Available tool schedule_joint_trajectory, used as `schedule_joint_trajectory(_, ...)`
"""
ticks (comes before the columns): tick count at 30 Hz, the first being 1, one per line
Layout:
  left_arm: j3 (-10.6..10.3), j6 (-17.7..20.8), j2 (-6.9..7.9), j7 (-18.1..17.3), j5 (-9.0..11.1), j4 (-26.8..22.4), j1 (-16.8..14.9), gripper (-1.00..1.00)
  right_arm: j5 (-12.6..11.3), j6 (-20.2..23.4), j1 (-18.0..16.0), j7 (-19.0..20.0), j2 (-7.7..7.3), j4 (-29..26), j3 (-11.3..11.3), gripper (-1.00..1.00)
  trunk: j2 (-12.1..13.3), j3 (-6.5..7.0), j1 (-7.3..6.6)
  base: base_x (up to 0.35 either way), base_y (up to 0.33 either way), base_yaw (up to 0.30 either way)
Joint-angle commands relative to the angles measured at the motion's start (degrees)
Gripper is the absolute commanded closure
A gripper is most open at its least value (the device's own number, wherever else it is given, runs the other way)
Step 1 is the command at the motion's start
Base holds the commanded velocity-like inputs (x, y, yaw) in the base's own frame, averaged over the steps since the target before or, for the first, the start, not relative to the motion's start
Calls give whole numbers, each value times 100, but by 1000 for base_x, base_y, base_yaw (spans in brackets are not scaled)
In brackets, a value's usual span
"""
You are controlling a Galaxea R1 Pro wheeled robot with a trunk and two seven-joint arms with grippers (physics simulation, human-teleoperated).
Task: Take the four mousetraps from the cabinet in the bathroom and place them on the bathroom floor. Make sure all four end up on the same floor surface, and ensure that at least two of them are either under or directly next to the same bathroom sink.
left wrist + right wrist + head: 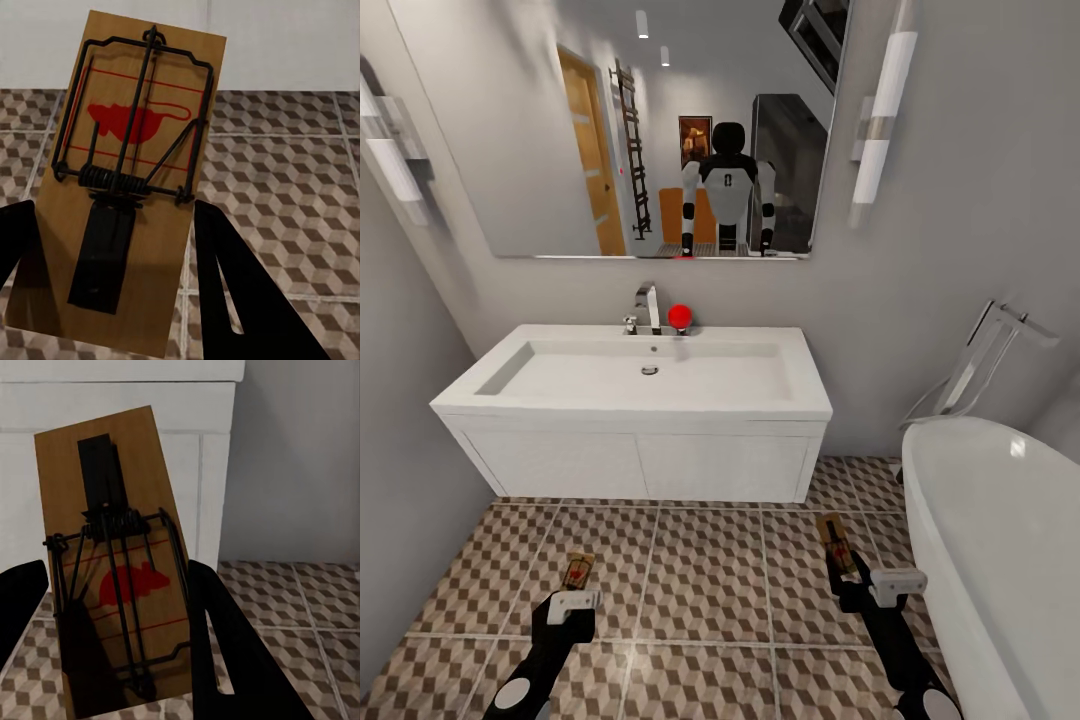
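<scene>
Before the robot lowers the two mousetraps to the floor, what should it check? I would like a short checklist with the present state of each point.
1. Left gripper holds a mousetrap between its jaws: ok.
2. Right gripper holds the other mousetrap: ok.
3. Robot faces the sink on its white vanity: ok.
4. Both traps hang above the patterned floor in front of the vanity, with bare tiles below them: ok.
5. Right arm has room beside the bathtub: cannot tell, the tub edge is close to that arm.
6. The remaining two mousetraps are already on this floor: cannot tell from these pictures.
</scene>
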Motion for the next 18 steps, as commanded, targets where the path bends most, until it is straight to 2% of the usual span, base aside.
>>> schedule_joint_trajectory(1, -44, -20, 9, 56, 35, 0, -4, 100, -37, -20, -5, -38, -8, 0, 26, 100, -4, -6, 0, 0, 0, 0)
schedule_joint_trajectory(12, -44, -12, 2, 57, 43, -7, -4, 100, -39, -20, -6, -38, -8, 0, 21, 100, -4, -6, 0, 0, 0, 0)
schedule_joint_trajectory(18, -44, -12, -2, 57, 43, -13, -4, 100, -39, -23, -2, -45, -15, 0, 21, 100, -245, -113, 132, 0, 0, 0)
